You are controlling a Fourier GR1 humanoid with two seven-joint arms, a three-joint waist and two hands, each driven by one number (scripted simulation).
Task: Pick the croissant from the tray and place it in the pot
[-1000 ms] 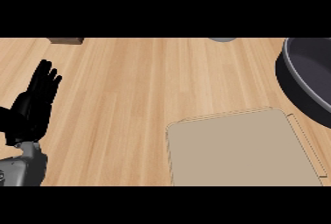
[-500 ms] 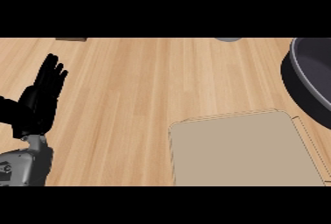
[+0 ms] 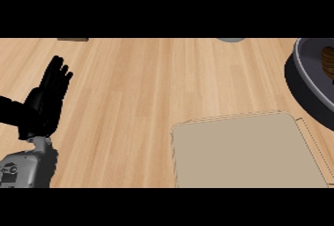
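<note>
A beige tray (image 3: 248,152) lies on the wooden counter at the lower right, its surface bare. The dark pot (image 3: 308,84) is cut off by the right edge. Inside it, at the far right, a brown ridged piece of the croissant (image 3: 327,62) shows. My left hand (image 3: 46,99) rests open at the left, fingers straight and pointing up, holding nothing. The right hand is out of sight.
A small brown object (image 3: 73,39) peeks in at the top left edge. A grey round object (image 3: 231,39) shows at the top edge, right of centre. Light wooden counter (image 3: 150,88) stretches between the left hand and the tray.
The view has shifted, so the tray and pot sit slightly further right and lower. Slightly less of the pot's inside shows, with the croissant in it. The left hand stays open.
</note>
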